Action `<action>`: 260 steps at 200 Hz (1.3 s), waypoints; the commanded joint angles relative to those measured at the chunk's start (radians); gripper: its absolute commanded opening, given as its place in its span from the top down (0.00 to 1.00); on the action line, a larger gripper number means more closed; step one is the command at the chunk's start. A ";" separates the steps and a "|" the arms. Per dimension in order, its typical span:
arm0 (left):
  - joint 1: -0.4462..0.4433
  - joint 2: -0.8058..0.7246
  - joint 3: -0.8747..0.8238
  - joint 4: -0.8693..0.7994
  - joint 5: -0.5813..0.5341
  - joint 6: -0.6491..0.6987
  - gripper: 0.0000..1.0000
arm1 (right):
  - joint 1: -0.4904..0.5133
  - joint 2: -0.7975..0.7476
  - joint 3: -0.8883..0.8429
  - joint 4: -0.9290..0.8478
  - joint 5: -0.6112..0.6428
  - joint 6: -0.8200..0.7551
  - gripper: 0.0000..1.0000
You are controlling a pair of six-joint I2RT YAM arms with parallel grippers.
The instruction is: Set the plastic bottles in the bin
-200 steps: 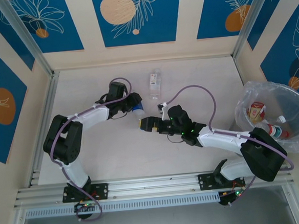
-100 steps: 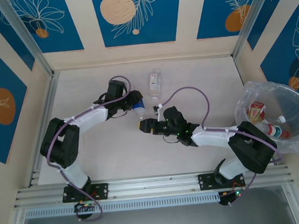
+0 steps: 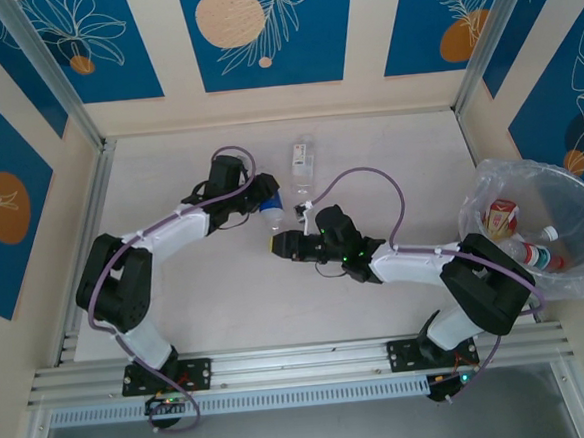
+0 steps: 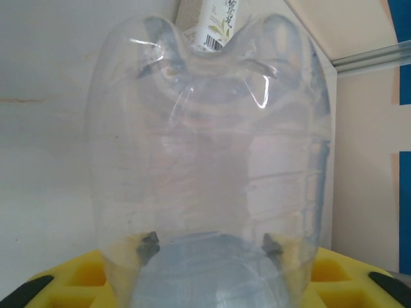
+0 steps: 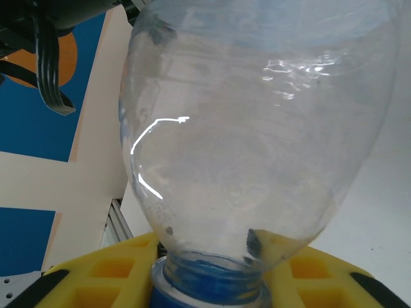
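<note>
Above the desk [image 3: 227,294], left jaws and right jaws pinch one bottle [image 5: 257,128]; opposed pulling may drop it.

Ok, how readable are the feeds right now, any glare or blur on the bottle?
Top external: sharp and evenly lit, only faint shadows. Left wrist: the clear bottle looks hazy up close, with small glints near its base. Right wrist: bright curved glints on the plastic.
</note>
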 commanded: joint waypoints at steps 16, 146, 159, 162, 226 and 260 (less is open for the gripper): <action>-0.019 -0.058 0.025 -0.021 0.015 0.012 0.55 | 0.004 -0.010 0.038 0.018 -0.011 -0.034 0.73; -0.019 -0.221 0.045 -0.021 0.062 0.189 0.00 | -0.013 -0.075 0.018 -0.056 0.027 -0.082 1.00; -0.019 -0.244 0.051 -0.040 0.037 0.212 0.00 | -0.017 -0.078 0.015 -0.065 0.032 -0.082 1.00; -0.018 -0.251 0.050 -0.043 0.029 0.218 0.00 | -0.017 -0.081 0.015 -0.067 0.033 -0.084 1.00; -0.018 -0.394 0.006 -0.121 -0.149 0.278 0.00 | -0.031 -0.123 0.007 -0.109 0.068 -0.107 1.00; -0.017 -0.486 -0.097 -0.106 -0.334 0.243 0.00 | -0.054 -0.192 -0.010 -0.150 0.100 -0.143 1.00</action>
